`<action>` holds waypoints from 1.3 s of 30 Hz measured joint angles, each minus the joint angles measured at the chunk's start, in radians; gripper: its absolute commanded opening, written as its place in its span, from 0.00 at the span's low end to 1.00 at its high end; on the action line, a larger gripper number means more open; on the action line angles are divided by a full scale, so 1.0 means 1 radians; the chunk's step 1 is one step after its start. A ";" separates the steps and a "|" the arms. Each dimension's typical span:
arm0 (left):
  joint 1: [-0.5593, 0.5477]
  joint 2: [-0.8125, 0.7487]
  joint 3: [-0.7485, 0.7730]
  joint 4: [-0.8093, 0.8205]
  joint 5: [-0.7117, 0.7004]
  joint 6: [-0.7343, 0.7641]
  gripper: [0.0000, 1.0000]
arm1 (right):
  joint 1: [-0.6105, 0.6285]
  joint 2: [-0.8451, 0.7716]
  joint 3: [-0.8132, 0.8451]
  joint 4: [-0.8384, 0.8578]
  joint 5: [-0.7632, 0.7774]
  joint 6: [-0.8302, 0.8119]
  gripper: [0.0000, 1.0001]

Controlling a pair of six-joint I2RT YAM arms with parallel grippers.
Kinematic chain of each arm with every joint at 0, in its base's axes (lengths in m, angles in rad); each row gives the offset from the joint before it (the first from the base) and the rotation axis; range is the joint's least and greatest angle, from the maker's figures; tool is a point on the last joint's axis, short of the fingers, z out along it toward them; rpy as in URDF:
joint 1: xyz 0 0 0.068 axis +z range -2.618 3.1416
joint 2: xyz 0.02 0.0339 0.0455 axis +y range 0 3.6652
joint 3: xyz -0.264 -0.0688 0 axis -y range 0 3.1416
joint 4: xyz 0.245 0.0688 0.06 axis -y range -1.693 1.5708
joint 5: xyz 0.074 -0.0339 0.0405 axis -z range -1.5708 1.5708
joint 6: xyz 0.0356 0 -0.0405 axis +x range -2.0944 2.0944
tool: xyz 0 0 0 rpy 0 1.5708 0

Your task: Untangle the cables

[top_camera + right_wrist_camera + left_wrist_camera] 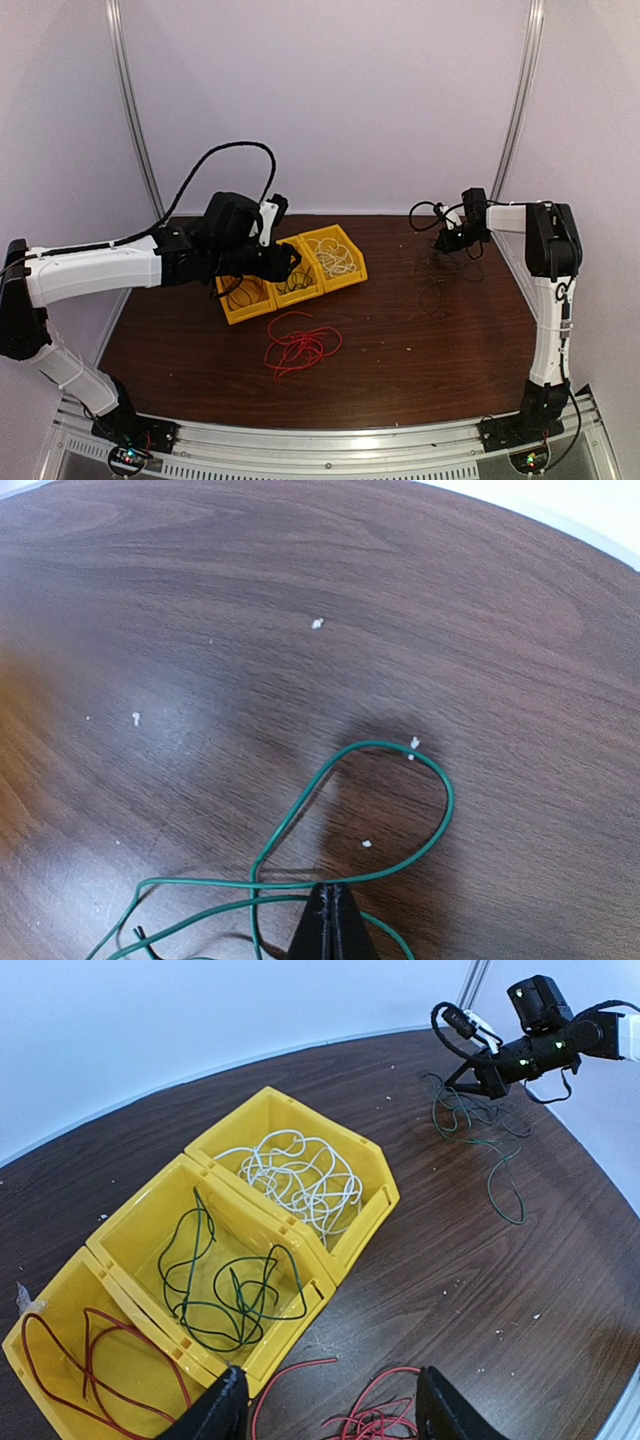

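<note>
From the top view, your right end effector (445, 240) hangs near the far right corner of the bench (430, 370). The loose green cable (438, 285) dangles from it and spreads on the wood just below. Your left end effector (287, 262) hovers over three yellow bins (355, 262) in the middle. The loose red cable (300, 345) lies in a heap just in front of the bins, apart from both end effectors. You have wide bare wood between the red heap and the right arm. The back wall (350, 100) is close behind the right end effector, and the right edge of the bench is near it too.

From the left wrist view, your left end effector (330, 1415) is spread wide and holds nothing. Part of the loose red cable (365, 1415) shows between its fingers, lower down on the bench. The bins sit side by side. The binned red cable (85, 1360) is in the nearest one, the binned green cable (225, 1285) in the middle one, and the white cable (300, 1175) in the far one. Far across the bench you see the right end effector with the loose green cable under it.

From the right wrist view, your right end effector (333, 920) has its fingers pressed tight together, and it pinches the loose green cable (440, 780) at the tip. One loop curls out ahead of the tip over the wood. Other strands run off to the left. Small white crumbs (317, 623) dot the bench.
</note>
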 measured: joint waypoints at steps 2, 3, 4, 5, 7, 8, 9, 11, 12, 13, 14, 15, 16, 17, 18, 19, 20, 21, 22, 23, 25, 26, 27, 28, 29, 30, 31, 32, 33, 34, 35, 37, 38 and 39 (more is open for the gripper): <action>0.000 0.000 -0.002 0.002 0.000 0.000 0.58 | 0.000 0.000 -0.005 0.011 -0.021 0.001 0.00; 0.000 0.000 -0.004 0.004 0.000 0.000 0.58 | 0.000 -0.003 -0.012 0.020 -0.029 0.001 0.00; 0.000 0.000 -0.007 0.007 0.000 -0.001 0.58 | 0.000 -0.007 -0.022 0.027 -0.035 0.000 0.00; 0.000 0.000 -0.011 0.010 0.000 -0.001 0.58 | 0.000 -0.018 -0.040 0.031 -0.044 0.000 0.00; 0.000 0.000 -0.019 0.016 0.000 -0.001 0.58 | 0.000 -0.054 -0.079 0.029 -0.057 -0.001 0.00; 0.000 0.002 -0.023 0.023 0.001 -0.001 0.58 | 0.000 -0.081 -0.101 0.029 -0.065 0.000 0.00; 0.000 0.003 -0.025 0.025 0.001 -0.001 0.58 | 0.000 -0.116 -0.122 0.027 -0.073 0.000 0.00; 0.000 0.007 -0.025 0.030 0.004 -0.001 0.58 | 0.000 -0.188 -0.150 0.027 -0.086 0.005 0.07; 0.000 0.011 -0.026 0.037 0.006 -0.001 0.58 | 0.000 -0.237 -0.161 0.029 -0.095 0.011 0.10; 0.000 0.015 -0.026 0.043 0.008 -0.002 0.58 | 0.000 -0.269 -0.165 0.031 -0.100 0.018 0.17; 0.000 0.019 -0.025 0.050 0.009 -0.002 0.58 | 0.000 -0.302 -0.168 0.035 -0.108 0.021 0.25; 0.000 0.023 -0.026 0.055 0.010 -0.002 0.58 | 0.000 -0.330 -0.170 0.040 -0.116 0.024 0.34; 0.000 0.026 -0.025 0.056 0.011 -0.002 0.58 | 0.002 -0.348 -0.174 0.045 -0.124 0.032 0.39; 0.000 0.028 -0.026 0.059 0.013 -0.002 0.58 | 0.008 -0.363 -0.183 0.052 -0.129 0.029 0.43; 0.000 0.029 -0.025 0.061 0.015 -0.002 0.58 | 0.012 -0.369 -0.196 0.056 -0.132 0.033 0.45; 0.000 0.031 -0.026 0.062 0.016 -0.002 0.58 | 0.018 -0.369 -0.211 0.058 -0.131 0.035 0.46; 0.000 0.031 -0.026 0.064 0.019 -0.003 0.58 | 0.024 -0.361 -0.228 0.056 -0.129 0.038 0.47; 0.000 0.031 -0.026 0.066 0.019 -0.003 0.58 | 0.033 -0.349 -0.245 0.055 -0.127 0.040 0.48; 0.000 0.031 -0.025 0.068 0.021 -0.003 0.58 | 0.040 -0.336 -0.256 0.049 -0.127 0.044 0.48; 0.000 0.031 -0.026 0.071 0.023 -0.004 0.58 | 0.048 -0.315 -0.263 0.040 -0.126 0.048 0.48; 0.000 0.031 -0.026 0.075 0.023 -0.006 0.58 | 0.061 -0.268 -0.266 0.027 -0.122 0.056 0.48; 0.000 0.031 -0.026 0.076 0.023 -0.008 0.58 | 0.065 -0.251 -0.266 0.021 -0.120 0.060 0.47; 0.000 0.031 -0.028 0.077 0.023 -0.009 0.58 | 0.071 -0.232 -0.266 0.016 -0.116 0.063 0.47; 0.000 0.031 -0.032 0.077 0.023 -0.011 0.58 | 0.074 -0.219 -0.266 0.013 -0.111 0.066 0.47; 0.000 0.030 -0.037 0.079 0.023 -0.013 0.58 | 0.077 -0.209 -0.265 0.010 -0.107 0.067 0.46; 0.000 0.030 -0.043 0.080 0.023 -0.016 0.58 | 0.080 -0.201 -0.263 0.007 -0.102 0.069 0.44; 0.000 0.029 -0.050 0.080 0.023 -0.019 0.58 | 0.082 -0.191 -0.254 0.002 -0.097 0.071 0.40; 0.000 0.028 -0.055 0.080 0.023 -0.022 0.58 | 0.082 -0.180 -0.242 0.001 -0.093 0.074 0.35; 0.000 0.027 -0.062 0.079 0.023 -0.025 0.58 | 0.083 -0.171 -0.229 0.000 -0.089 0.077 0.26; 0.000 0.025 -0.068 0.079 0.022 -0.027 0.58 | 0.084 -0.163 -0.217 0.001 -0.085 0.083 0.19; -0.002 0.023 -0.071 0.079 0.022 -0.030 0.58 | 0.084 -0.159 -0.210 0.004 -0.082 0.081 0.11; -0.005 0.021 -0.074 0.079 0.022 -0.033 0.58 | 0.084 -0.158 -0.206 0.005 -0.075 0.096 0.00; -0.006 0.020 -0.074 0.079 0.022 -0.034 0.58 | 0.084 -0.159 -0.206 0.005 -0.072 0.097 0.00; -0.009 0.019 -0.074 0.079 0.022 -0.035 0.58 | 0.084 -0.160 -0.207 0.006 -0.071 0.098 0.00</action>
